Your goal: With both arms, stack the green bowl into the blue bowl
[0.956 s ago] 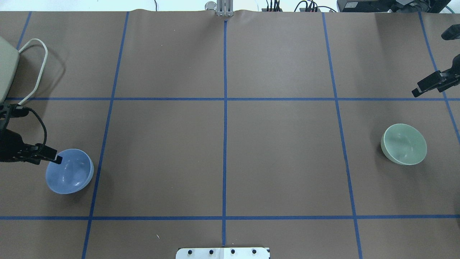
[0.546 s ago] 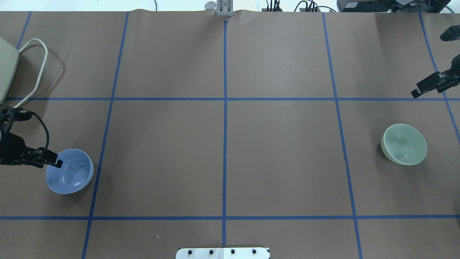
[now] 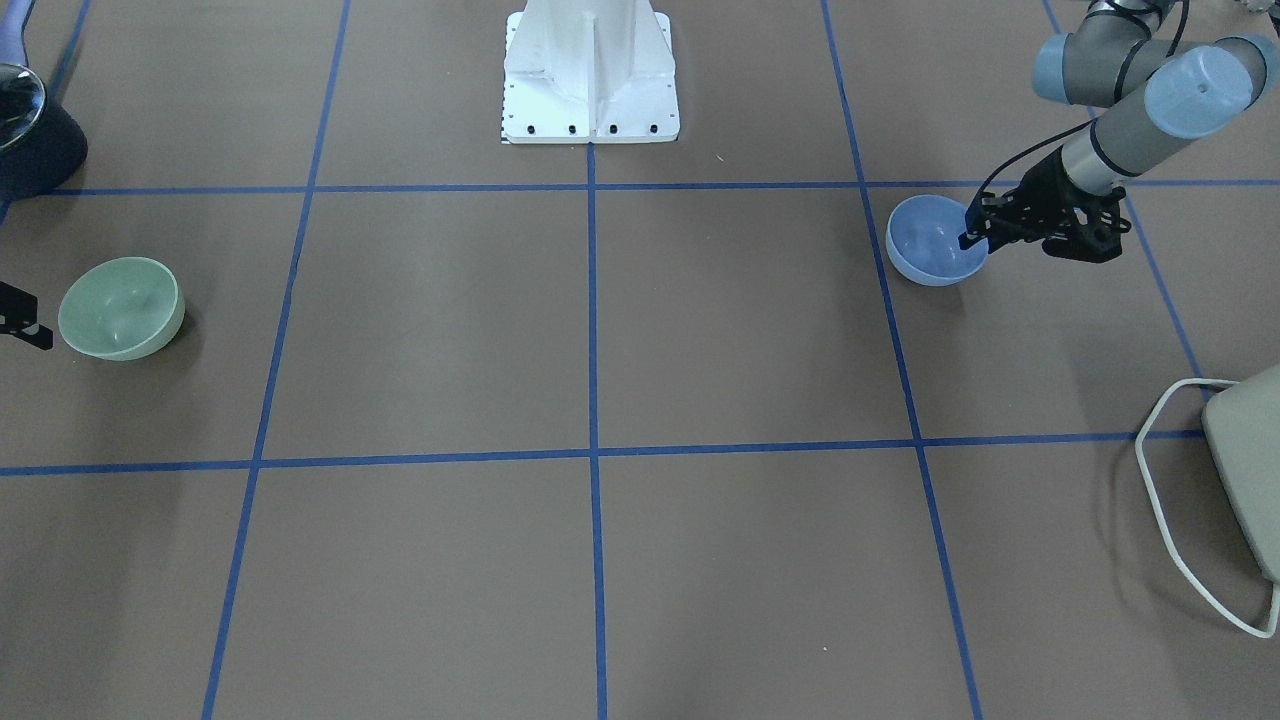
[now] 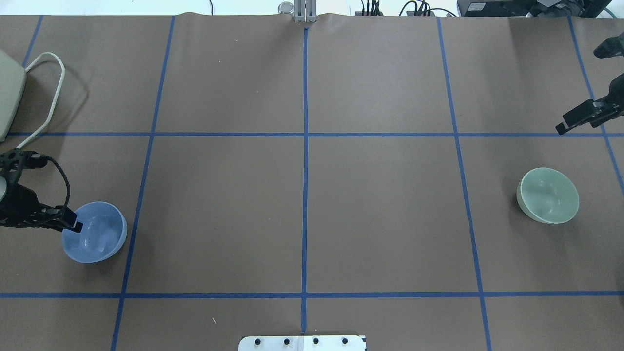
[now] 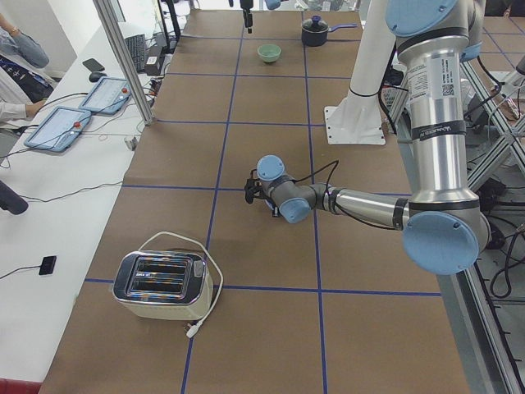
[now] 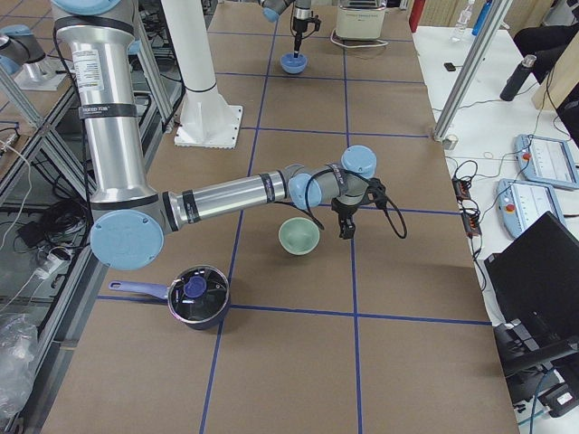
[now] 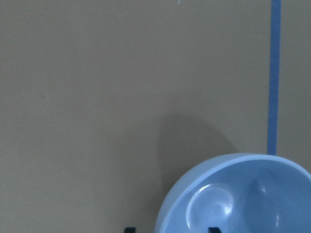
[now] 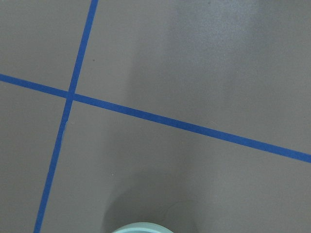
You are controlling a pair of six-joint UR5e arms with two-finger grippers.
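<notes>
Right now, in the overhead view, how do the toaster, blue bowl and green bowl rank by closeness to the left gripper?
1. Blue bowl, right at the left gripper, on the table's left side.
2. Toaster, at the left edge, farther back.
3. Green bowl, far right.

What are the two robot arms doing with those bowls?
The left gripper has its jaws open around the rim of the blue bowl, ready to grab it. The right gripper hangs near the green bowl, not touching it. The bowls sit far apart on the table, so nothing is stacked yet.
</notes>
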